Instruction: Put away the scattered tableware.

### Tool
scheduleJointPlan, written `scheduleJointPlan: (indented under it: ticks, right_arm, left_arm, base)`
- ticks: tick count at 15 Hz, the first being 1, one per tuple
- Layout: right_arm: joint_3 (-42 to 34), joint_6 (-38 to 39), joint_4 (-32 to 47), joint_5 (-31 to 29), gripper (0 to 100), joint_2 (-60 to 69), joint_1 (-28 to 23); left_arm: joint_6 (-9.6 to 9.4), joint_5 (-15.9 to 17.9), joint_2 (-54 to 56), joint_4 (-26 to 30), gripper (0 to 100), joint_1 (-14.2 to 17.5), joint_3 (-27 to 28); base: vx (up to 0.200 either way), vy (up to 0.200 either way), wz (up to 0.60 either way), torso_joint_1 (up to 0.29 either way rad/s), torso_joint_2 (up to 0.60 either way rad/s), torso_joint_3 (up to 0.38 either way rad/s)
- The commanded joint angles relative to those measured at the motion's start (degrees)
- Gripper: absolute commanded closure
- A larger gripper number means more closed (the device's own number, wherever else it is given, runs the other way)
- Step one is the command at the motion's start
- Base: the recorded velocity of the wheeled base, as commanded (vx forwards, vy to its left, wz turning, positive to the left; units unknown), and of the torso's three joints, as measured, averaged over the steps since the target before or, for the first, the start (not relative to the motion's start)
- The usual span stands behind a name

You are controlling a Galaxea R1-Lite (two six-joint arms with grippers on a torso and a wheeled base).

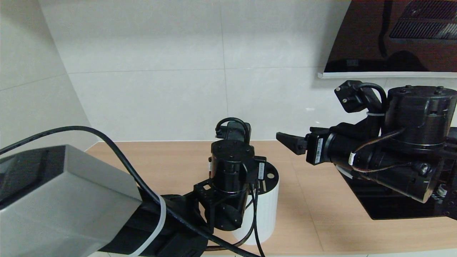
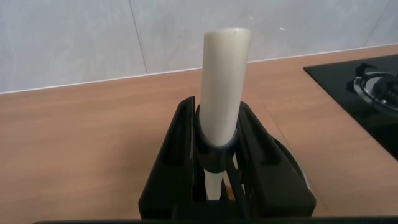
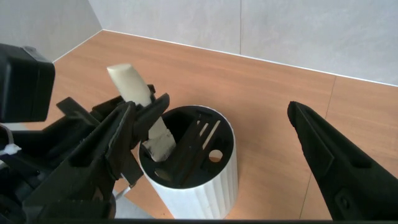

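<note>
Above the white holder (image 3: 205,193), left gripper (image 2: 217,127) jaws clamp the utensil (image 2: 225,74) handle-up, near-vertical; right gripper (image 1: 287,141) jaws apart

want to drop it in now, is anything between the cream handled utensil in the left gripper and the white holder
Nothing visible. The left gripper holds the cream-handled utensil right over the white holder, with the utensil's lower end at the holder's black slotted top.
</note>
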State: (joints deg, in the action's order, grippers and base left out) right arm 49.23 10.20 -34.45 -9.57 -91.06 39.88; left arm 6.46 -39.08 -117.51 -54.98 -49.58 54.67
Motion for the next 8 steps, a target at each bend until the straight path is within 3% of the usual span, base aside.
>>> scheduleJointPlan:
  ticks: [1,4,5,8]
  right_arm:
    - [0.0,0.0,0.0,0.0,0,-0.1,0.0]
    - [0.0,0.0,0.0,0.0,0,-0.1,0.0]
    - [0.0,0.0,0.0,0.0,0,-0.1,0.0]
    - [0.0,0.0,0.1,0.0,0,0.0,0.0]
  left_arm:
    - [0.04,0.0,0.0,0.0,100,0.0,-0.1]
    - [0.04,0.0,0.0,0.0,100,0.0,-0.1]
    - [0.04,0.0,0.0,0.0,0,0.0,-0.1]
    - [0.04,0.0,0.1,0.0,0,0.0,-0.1]
  base:
    - [0.0,0.0,0.0,0.0,0.0,0.0]
    - [0.0,0.0,0.0,0.0,0.0,0.0]
    - [0.0,0.0,0.0,0.0,0.0,0.0]
    - [0.0,0.0,0.0,0.0,0.0,0.0]
